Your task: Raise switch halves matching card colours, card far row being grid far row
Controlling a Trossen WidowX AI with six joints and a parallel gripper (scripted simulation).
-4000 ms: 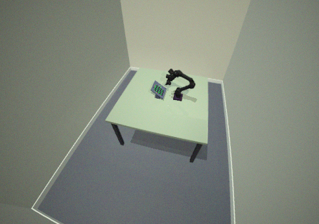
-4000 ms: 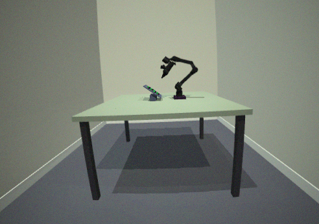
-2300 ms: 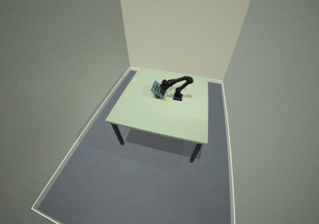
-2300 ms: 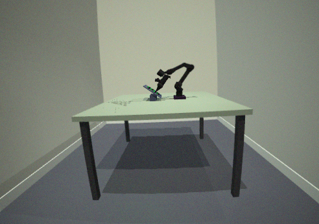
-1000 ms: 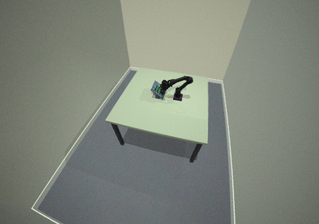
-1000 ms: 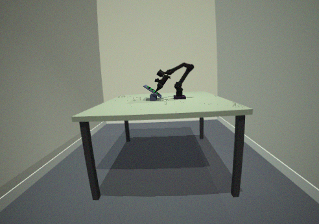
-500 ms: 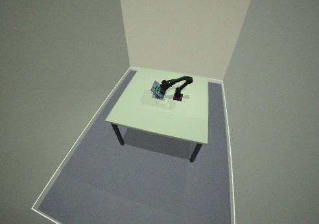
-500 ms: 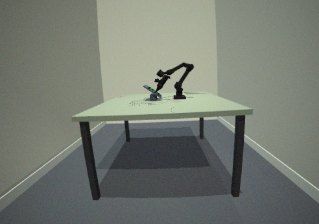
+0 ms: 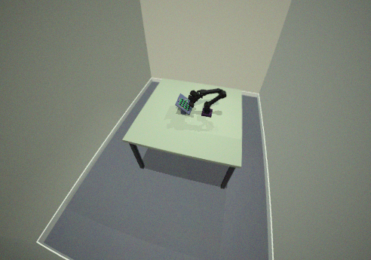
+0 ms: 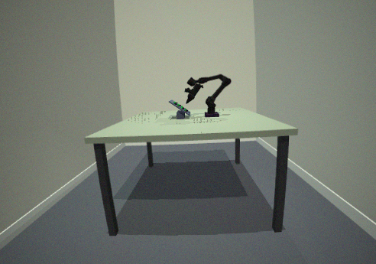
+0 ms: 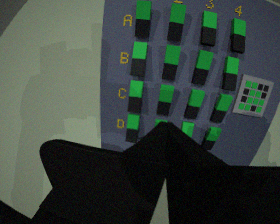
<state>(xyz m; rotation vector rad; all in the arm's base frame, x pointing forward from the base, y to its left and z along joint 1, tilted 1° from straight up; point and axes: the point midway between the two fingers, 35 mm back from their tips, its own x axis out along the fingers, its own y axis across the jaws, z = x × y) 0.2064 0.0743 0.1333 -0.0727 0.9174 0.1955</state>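
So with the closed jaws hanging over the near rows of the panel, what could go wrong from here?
The gripper covers part of row D, so a switch's state there could be misjudged. The switches sit close together; the shut tip might clip a neighbour during a press. The card is small and blurry from the wrist, so its squares are easy to misread.
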